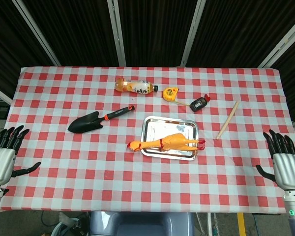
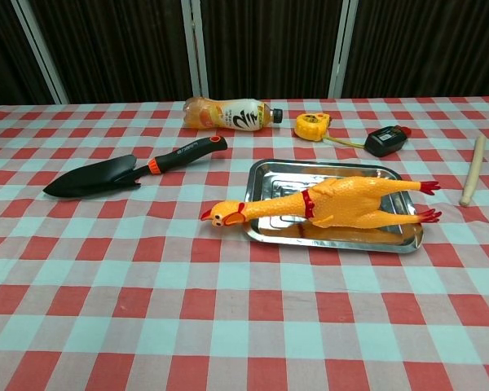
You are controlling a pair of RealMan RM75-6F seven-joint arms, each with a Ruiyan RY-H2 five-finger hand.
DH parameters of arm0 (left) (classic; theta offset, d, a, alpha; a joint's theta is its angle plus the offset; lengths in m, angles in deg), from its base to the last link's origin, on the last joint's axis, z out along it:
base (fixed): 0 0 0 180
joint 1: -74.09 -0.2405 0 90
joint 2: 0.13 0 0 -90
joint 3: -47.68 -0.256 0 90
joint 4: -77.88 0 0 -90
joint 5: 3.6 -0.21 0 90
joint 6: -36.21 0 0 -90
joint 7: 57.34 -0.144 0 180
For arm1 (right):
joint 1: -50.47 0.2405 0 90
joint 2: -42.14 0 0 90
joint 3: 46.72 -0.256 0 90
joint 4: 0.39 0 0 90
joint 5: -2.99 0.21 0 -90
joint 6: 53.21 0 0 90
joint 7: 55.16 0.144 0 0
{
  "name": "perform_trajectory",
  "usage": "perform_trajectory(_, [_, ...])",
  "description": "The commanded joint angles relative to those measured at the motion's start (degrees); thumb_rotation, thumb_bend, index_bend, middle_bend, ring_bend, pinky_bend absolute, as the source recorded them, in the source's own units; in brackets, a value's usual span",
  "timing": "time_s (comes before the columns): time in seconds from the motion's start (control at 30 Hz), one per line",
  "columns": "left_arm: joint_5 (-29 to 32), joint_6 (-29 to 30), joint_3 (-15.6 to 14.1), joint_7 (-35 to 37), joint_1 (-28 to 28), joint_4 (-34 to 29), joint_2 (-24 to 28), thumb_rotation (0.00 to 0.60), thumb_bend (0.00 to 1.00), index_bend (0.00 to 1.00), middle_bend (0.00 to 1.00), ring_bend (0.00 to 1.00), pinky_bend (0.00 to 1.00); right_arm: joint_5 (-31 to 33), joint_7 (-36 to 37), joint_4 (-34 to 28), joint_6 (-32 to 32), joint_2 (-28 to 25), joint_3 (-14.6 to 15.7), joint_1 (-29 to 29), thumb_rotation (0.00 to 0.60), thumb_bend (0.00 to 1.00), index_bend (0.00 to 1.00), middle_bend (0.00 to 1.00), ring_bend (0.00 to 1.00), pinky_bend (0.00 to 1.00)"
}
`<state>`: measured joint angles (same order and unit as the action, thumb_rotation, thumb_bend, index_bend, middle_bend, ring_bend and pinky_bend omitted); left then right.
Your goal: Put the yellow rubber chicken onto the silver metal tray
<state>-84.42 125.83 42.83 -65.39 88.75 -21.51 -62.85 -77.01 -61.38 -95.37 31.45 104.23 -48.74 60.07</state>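
The yellow rubber chicken (image 1: 173, 141) (image 2: 342, 203) lies lengthwise on the silver metal tray (image 1: 181, 127) (image 2: 284, 174). Its head and neck stick out over the tray's left rim and its red feet reach the right rim. My left hand (image 1: 2, 157) hangs open at the table's front-left corner, far from the tray. Over at the front-right corner my right hand (image 1: 287, 166) is open too, fingers spread. Neither hand shows in the chest view.
A black trowel with an orange-collared handle (image 1: 91, 121) (image 2: 122, 171) lies left of the tray. Behind it are an orange drink bottle (image 1: 135, 86) (image 2: 228, 113), a yellow tape measure (image 1: 171, 93) (image 2: 313, 125) and a small black device (image 1: 199, 103) (image 2: 387, 139). A wooden stick (image 1: 227, 119) (image 2: 472, 179) lies right.
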Motion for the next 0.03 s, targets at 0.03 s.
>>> perform_trajectory(0.03, [-0.60, -0.10, -0.10, 0.90, -1.02, -0.01, -0.28, 0.600, 0.13, 0.10, 0.04, 0.00, 0.00, -0.53, -0.55, -0.93, 0.47, 0.11, 0.26, -0.71, 0.600, 0.26, 0.00, 0.02, 0.00, 0.00])
